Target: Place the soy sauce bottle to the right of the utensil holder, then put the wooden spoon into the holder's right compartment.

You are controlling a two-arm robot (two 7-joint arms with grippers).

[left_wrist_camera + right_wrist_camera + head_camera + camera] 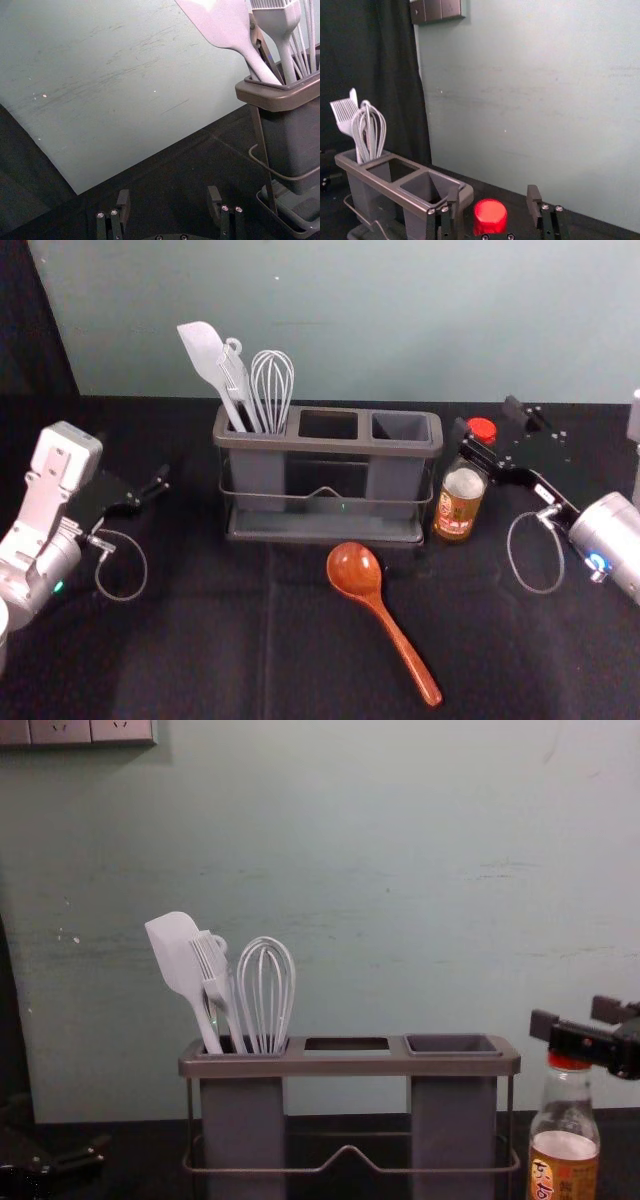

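The soy sauce bottle [460, 502] with its red cap stands just right of the utensil holder [325, 530]. My right gripper [489, 420] is at cap height, and in the right wrist view the open right gripper [492, 200] has the red cap [490, 216] between its spread fingers. In the chest view its fingers are level with or slightly above the bottle top [569, 1063]. The wooden spoon [385, 615] lies in front of the holder, bowl toward it. My left gripper [145, 488] stays left of the holder; the left wrist view shows the left gripper [168, 200] open and empty.
A white spatula [204, 355], a brush and a whisk [272, 385] stand in the holder's left compartment; its middle and right compartments hold nothing. Behind the table rises a pale wall, with a socket panel [90, 730] high at the left in the chest view.
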